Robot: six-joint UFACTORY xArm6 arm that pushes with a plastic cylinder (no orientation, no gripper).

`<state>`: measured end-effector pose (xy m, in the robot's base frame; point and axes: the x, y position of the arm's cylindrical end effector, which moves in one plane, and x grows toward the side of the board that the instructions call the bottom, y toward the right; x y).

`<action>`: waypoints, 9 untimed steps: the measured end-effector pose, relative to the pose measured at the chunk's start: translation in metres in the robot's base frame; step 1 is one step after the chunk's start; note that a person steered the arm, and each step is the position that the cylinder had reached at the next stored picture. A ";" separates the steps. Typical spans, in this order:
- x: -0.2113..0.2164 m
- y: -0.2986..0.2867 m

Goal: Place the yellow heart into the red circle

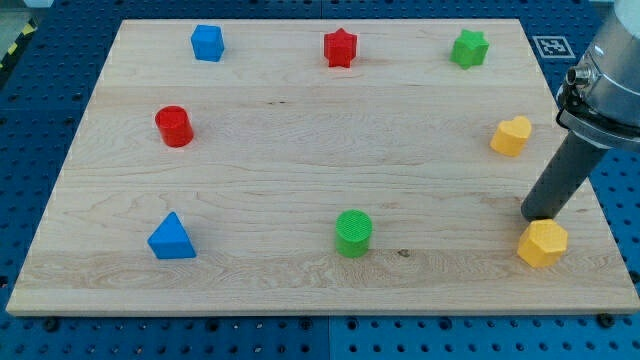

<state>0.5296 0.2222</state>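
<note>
yellow heart (511,135), red circle (174,126), pale wood-grain board (300,150)

Along the table's top edge stand a blue block (207,43), a red star (340,48) and a green star (469,48). Near the bottom edge are a blue triangle (172,238), a green cylinder (353,232) and a yellow hexagon (542,243).

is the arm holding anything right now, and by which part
Nothing is held. My tip is a bare rod end just above the yellow hexagon, below the yellow heart.
</note>
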 end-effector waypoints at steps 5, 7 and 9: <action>-0.049 -0.071; -0.041 -0.071; -0.033 -0.037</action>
<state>0.4965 0.1852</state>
